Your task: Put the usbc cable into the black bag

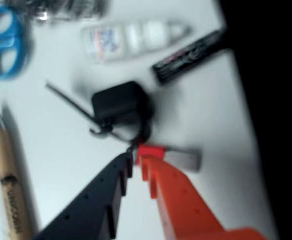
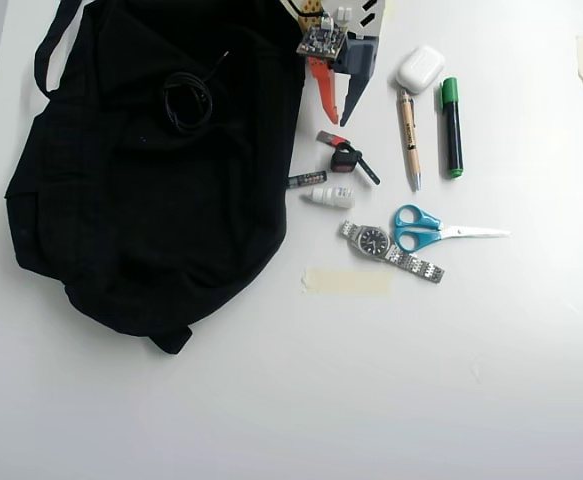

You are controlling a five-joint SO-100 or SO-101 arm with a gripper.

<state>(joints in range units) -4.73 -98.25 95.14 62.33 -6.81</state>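
The usbc cable [image 2: 187, 100], a small black coil, lies on top of the black bag [image 2: 121, 220], near its upper part in the overhead view. The bag fills the left of that view; only its edge [image 1: 276, 100] shows on the right of the wrist view. My gripper [image 2: 336, 122] is to the right of the bag's upper edge, well apart from the cable. In the wrist view my gripper [image 1: 136, 160] has one black and one orange finger, tips almost together, with nothing between them. It hovers just above a small red-and-grey piece [image 1: 158, 154]. The cable is out of the wrist view.
Just beyond the fingertips lie a black key fob [image 1: 118, 102], a white bottle [image 1: 130, 40] and a black tube [image 1: 191, 55]. To the right in the overhead view are a pen [image 2: 408, 140], green marker [image 2: 451, 125], white case [image 2: 419, 68], scissors [image 2: 426, 228], watch [image 2: 386, 248] and tape [image 2: 346, 280].
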